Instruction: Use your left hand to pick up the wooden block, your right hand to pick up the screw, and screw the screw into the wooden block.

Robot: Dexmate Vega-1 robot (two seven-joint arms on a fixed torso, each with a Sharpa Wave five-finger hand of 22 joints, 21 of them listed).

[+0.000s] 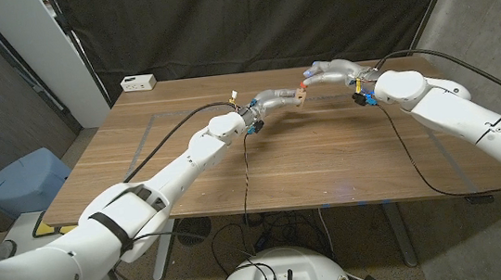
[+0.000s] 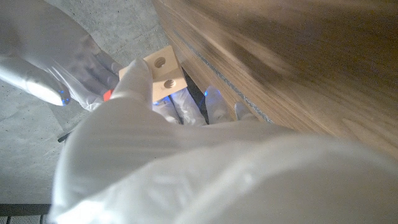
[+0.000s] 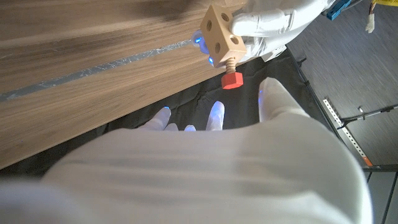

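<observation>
My left hand (image 1: 274, 99) holds the pale wooden block (image 1: 299, 98) in the air above the far middle of the table. In the left wrist view its thumb lies across the block (image 2: 163, 74), and two holes show on one face. The screw (image 3: 231, 73) stands with its shaft in the block (image 3: 221, 31) and its red head sticking out. My right hand (image 1: 332, 70) is just beyond the block, its fingertips (image 3: 215, 113) spread a little short of the red head. In the left wrist view the red head (image 2: 107, 95) peeks out beside the right hand (image 2: 56, 62).
The wooden table (image 1: 327, 160) stretches below both hands, with cables hanging from both wrists across it. A small white box (image 1: 138, 82) sits at the far left corner. A dark curtain hangs behind the table.
</observation>
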